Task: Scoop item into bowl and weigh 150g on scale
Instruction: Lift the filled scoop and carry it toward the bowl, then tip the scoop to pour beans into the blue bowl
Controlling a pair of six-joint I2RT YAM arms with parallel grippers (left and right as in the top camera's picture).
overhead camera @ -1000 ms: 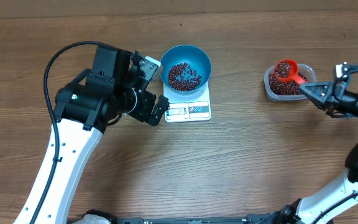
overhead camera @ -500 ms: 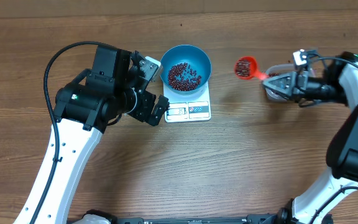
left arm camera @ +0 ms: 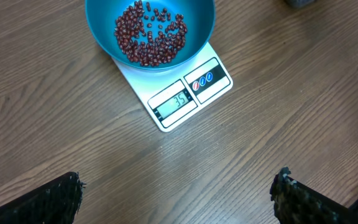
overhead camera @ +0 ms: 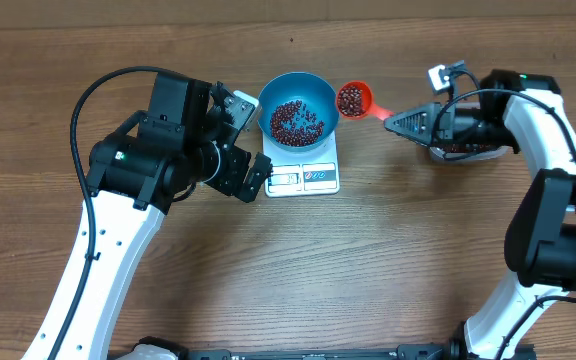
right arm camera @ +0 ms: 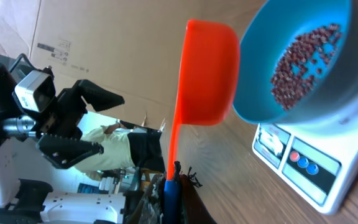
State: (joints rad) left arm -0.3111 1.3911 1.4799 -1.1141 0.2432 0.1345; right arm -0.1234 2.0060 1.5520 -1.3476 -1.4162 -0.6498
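- bowl [overhead camera: 299,84] on scale [overhead camera: 303,179], beans [overhead camera: 296,120] in bowl; both just ahead of left gripper [overhead camera: 251,135]
- scoop [overhead camera: 365,93] ahead of right gripper [overhead camera: 394,123] tips, just beside bowl rim
- tub [overhead camera: 465,153] under right gripper, behind its tips

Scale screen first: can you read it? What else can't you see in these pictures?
- Scale display: left wrist view, last digit blurred; overhead, too small.
- Beans in the orange scoop: right wrist view shows only its underside.
- Clear tub: overhead, mostly hidden under the right arm.
- Left tool: left wrist view, fingers cut off by the bottom edge.
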